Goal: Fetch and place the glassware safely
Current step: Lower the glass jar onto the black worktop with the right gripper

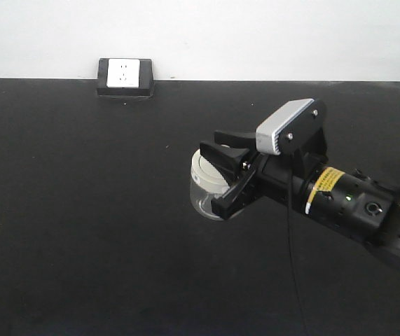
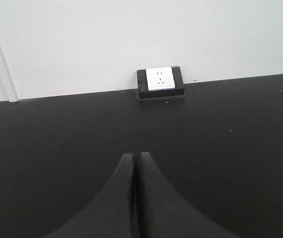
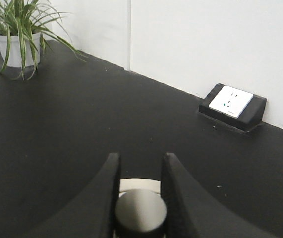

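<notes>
**A:** Biggest first: the table [image 1: 80, 238]. It is black and hard, running forward from the socket box [image 1: 125, 75] at its back edge. Glass dropped onto it would, I judge, chip or shatter.

**B:** And the right arm [image 1: 357, 206]?

**A:** It reaches in well forward of the socket box and off to its right. A quick swing or an abrupt stop could jolt what it carries.

**B:** The right pincer [image 1: 219, 171]?

**A:** It is pinching the jar [image 1: 201, 197], one finger behind and one in front. Smooth glass may slide in narrow fingers, and too hard a squeeze could crack it. The left pincer [image 2: 134, 163] is pressed together on nothing and faces the socket box, so it gives no second support.

**B:** Where is the jar, exactly?

**A:** It is between those fingers, well out from the socket box toward mid-table. I cannot tell whether it touches the table or hangs above it.

**B:** And the smallest parts?

**A:** The cream lid [image 1: 204, 168] and its knob [image 3: 140, 213]. If the lid only sits loose, any tilt on the way down could tip it off.
</notes>
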Controlling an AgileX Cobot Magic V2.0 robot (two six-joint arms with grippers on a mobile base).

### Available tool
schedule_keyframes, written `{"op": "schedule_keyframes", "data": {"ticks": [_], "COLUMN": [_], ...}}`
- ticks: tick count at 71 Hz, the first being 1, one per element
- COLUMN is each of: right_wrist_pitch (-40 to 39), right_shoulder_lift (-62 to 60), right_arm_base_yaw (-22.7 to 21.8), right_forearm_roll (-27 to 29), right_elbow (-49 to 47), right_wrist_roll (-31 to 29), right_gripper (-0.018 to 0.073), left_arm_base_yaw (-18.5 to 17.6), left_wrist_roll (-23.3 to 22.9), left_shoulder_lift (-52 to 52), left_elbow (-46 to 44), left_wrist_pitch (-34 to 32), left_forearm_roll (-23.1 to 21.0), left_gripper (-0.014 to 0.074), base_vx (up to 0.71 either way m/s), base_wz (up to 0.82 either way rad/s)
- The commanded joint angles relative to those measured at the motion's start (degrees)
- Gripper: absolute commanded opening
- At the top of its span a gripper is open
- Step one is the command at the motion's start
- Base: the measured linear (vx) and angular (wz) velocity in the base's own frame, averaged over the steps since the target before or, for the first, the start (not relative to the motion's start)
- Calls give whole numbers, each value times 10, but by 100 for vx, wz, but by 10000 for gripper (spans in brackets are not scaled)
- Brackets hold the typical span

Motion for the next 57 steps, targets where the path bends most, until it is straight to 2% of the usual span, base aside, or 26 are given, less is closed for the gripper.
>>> {"op": "schedule_keyframes", "data": {"ticks": [1, 8, 15, 26, 48, 57], "right_wrist_pitch": [-107, -151, -177, -211, -250, -276], "right_shoulder_lift": [14, 50, 86, 140, 231, 270], "right_arm_base_yaw": [-23, -51, -75, -104, -112, -112], "right_forearm_roll": [-6, -35, -78, -116, -94, -67], "right_elbow": [-32, -40, -53, -79, -121, -132], "right_wrist_roll": [24, 41, 41, 30, -74, -82], "right_gripper": [-1, -1, -1, -1, -1, -1], "left_arm_base_yaw": [0, 0, 0, 0, 0, 0], "left_wrist_roll": [-2, -2, -2, -2, -2, -2], "left_shoulder_lift": [6, 6, 6, 6, 6, 6], "left_elbow": [-14, -14, -14, -14, -14, -14], "left_wrist_pitch": [-40, -40, -40, -40, -40, -40], "left_forearm_roll": [-4, -4, -4, -4, -4, -4], "left_gripper": [-7, -7, -7, -7, -7, -7], "base_vx": [0, 0, 0, 0, 0, 0], "base_wz": [0, 0, 0, 0, 0, 0]}}
